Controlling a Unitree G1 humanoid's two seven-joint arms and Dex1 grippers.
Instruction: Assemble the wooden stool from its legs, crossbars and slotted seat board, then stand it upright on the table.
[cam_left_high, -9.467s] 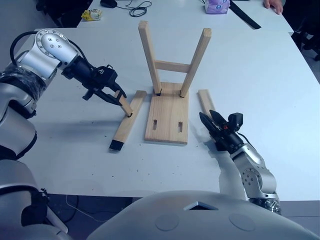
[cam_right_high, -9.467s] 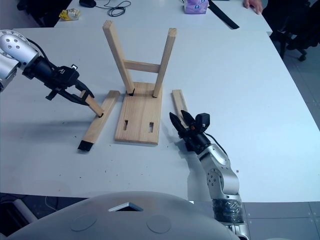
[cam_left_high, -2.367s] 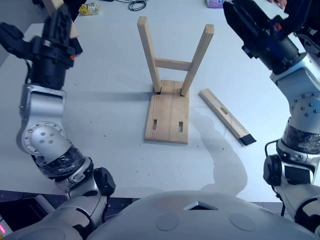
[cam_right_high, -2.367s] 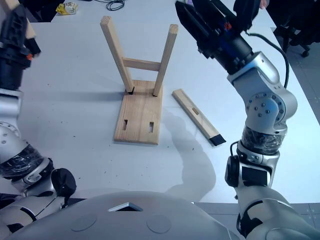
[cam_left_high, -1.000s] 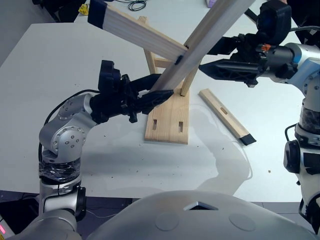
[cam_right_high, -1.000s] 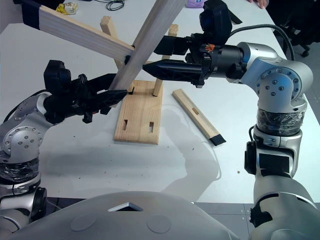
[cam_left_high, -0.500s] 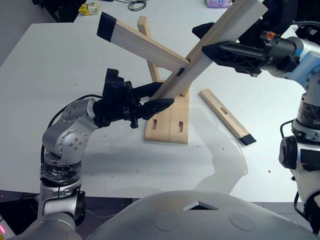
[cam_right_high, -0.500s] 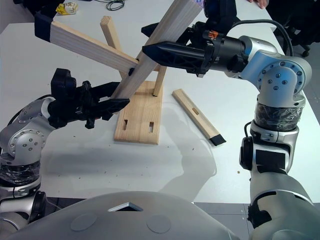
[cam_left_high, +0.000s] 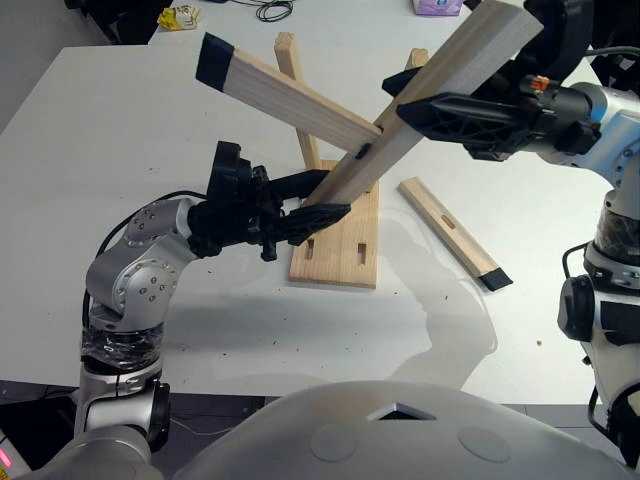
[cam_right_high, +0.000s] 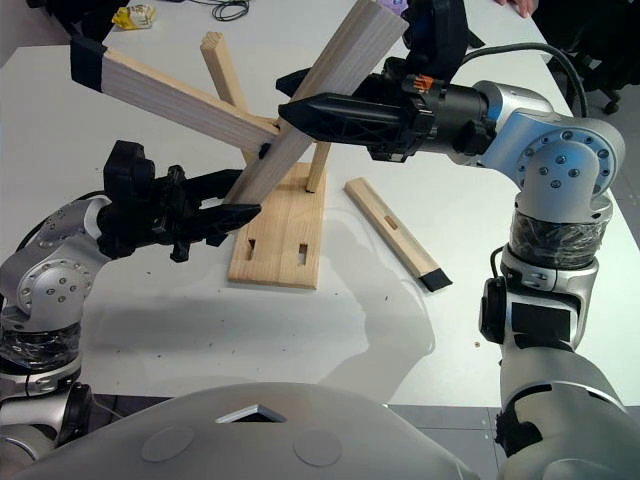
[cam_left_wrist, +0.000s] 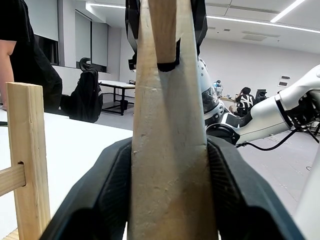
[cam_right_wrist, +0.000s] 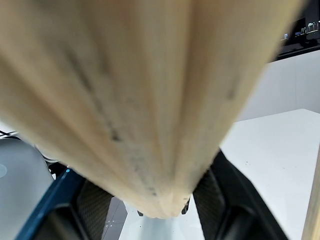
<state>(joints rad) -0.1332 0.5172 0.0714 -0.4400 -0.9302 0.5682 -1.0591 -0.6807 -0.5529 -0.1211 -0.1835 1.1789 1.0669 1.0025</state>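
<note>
Two grippers now share one load above the white table (cam_left_high: 120, 140). A second ago only the left one held it and the right one hung just beside it. The load is a long wooden bar (cam_left_high: 440, 70) that slants up across the scene, joined partway along to a black-tipped crossbar (cam_left_high: 255, 80) that juts up and to the left. Some seconds earlier the long bar lay flat on the table left of the seat board (cam_left_high: 340, 255), so it has been lifted clear. The board itself lies flat mid-table, and two upright legs (cam_right_high: 217, 58) with their crossbar are already seated at its far end. A loose leg (cam_left_high: 448, 228) lies aslant to the board's right, well apart from it. The left gripper (cam_left_high: 335, 192) is clenched on the bar's lower end, well above the board. The right gripper (cam_right_high: 292, 96) grasps the bar higher up — its wrist view shows wood wedged between dark fingers. A two-handed hold probably means the piece can now be steered down toward the free slots (cam_left_high: 310, 248) at the board's near end. Room is tight behind, where the standing legs sit close to the held leg and could be knocked. Bare tabletop lies open to the left and in front, with the near edge a fair way off. The loose leg's black end lies well in from the right edge — small clutter sits at the far edge.
</note>
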